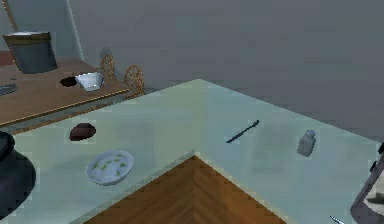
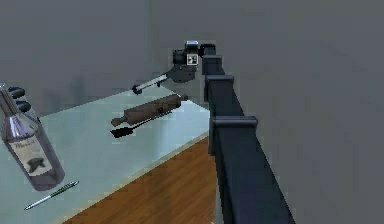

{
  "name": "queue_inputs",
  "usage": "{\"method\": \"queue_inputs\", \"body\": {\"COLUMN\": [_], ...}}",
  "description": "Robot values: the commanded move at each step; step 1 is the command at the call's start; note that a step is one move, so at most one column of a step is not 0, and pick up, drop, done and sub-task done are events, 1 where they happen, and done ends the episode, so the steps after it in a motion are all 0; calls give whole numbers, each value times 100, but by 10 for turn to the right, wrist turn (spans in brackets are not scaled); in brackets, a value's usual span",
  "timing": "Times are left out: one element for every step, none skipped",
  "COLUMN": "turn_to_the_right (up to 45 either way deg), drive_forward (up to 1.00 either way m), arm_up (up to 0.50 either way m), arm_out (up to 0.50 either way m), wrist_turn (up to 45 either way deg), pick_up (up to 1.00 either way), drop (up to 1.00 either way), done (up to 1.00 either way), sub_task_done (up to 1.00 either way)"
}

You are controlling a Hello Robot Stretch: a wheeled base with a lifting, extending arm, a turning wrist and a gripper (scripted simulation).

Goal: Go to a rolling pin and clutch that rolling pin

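Brown rolling pin (image 2: pixel 148 110), lying flat on pale countertop (image 2: pixel 110 152); gripper (image 2: pixel 142 86) near the pin, presumably reaching to grasp. Finger state and any load cannot be told. Dark bottle (image 2: pixel 30 148) well apart from the pin.

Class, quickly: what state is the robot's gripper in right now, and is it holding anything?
Gripper: near the rolling pin that lies on the countertop; whether it holds anything cannot be told.

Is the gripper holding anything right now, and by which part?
It cannot be told. The gripper shows close by the rolling pin, which lies on the countertop, not hanging clear of it.
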Motion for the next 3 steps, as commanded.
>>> {"method": "queue_inputs", "body": {"turn_to_the_right": [0,0,0], "drive_forward": [0,0,0], "arm_up": [0,-10,0], "arm_out": [0,0,0], "wrist_turn": [30,0,0], "pick_up": [0,0,100], "drop": [0,0,0], "done": [0,0,0], "sub_task_done": [0,0,0]}}
